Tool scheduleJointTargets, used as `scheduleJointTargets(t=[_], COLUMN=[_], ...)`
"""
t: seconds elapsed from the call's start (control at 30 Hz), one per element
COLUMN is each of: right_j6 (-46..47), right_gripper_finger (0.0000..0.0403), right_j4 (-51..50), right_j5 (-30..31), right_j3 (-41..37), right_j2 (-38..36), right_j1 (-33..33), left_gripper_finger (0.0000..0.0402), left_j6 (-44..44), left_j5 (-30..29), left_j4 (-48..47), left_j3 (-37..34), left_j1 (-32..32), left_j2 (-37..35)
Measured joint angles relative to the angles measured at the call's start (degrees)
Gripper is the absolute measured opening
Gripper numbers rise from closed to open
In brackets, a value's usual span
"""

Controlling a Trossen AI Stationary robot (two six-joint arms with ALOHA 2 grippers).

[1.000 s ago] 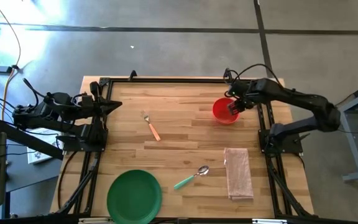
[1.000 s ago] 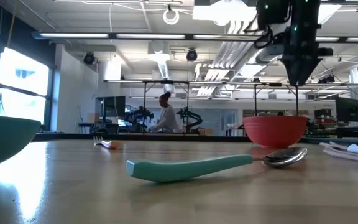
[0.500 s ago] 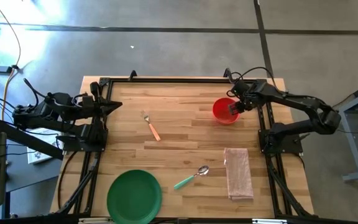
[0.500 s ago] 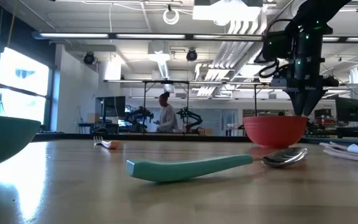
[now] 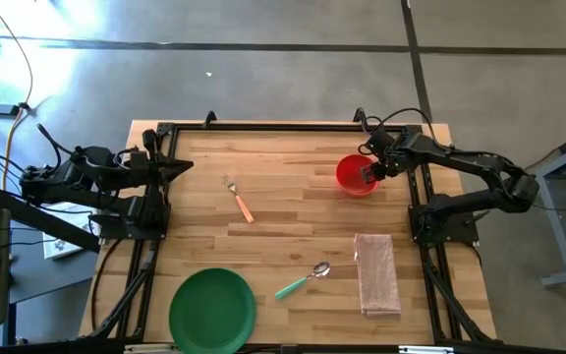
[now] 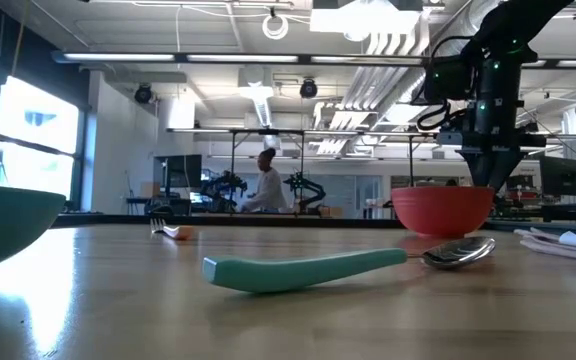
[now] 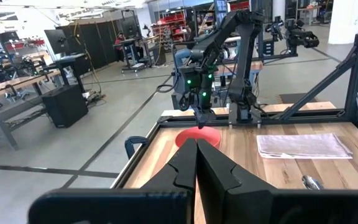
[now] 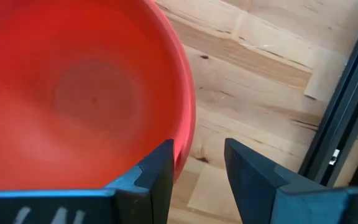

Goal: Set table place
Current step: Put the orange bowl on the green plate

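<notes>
The red bowl (image 5: pixel 355 176) stands on the table (image 5: pixel 293 226) at the far right. My right gripper (image 5: pixel 368 172) is open and points down at the bowl's right rim (image 8: pixel 190 124). One finger (image 8: pixel 159 167) is inside the bowl and the other (image 8: pixel 250 171) outside. My left gripper (image 5: pixel 187 165) is shut and waits at the far left edge. The green plate (image 5: pixel 211 310) lies at the near left. The orange-handled fork (image 5: pixel 240 200), the teal-handled spoon (image 5: pixel 303 280) and the folded napkin (image 5: pixel 376 273) lie flat on the wood. My right gripper comes at the bowl from above, its fingers astride the rim on the bowl's right side (image 8: pixel 190 124). A gap shows between the outer finger and the rim. I cannot tell whether the inner finger touches the wall. The bowl stands on the table.
The black rail frame (image 5: pixel 416 197) runs close beside the bowl on the right. Bare wood lies in the table's middle between fork, spoon and bowl. A person shows far behind the table in the low view (image 6: pixel 265 185).
My right gripper has gone down from above the bowl until its fingertips reach the bowl's right rim. The bowl has stayed in place.
</notes>
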Motion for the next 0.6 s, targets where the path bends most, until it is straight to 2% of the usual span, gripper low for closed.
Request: scheduleJointTargets(t=[0.6], right_j6=[0.2], right_gripper_finger=[0.0134], right_j4=[0.63], right_j5=[0.2], right_j3=[0.0], right_j2=[0.0], right_j1=[0.0], left_gripper_finger=[0.0001], left_j6=[0.0], left_j5=[0.11], left_j4=[-0.08], left_j3=[0.0], left_j1=[0.01], left_j2=[0.0])
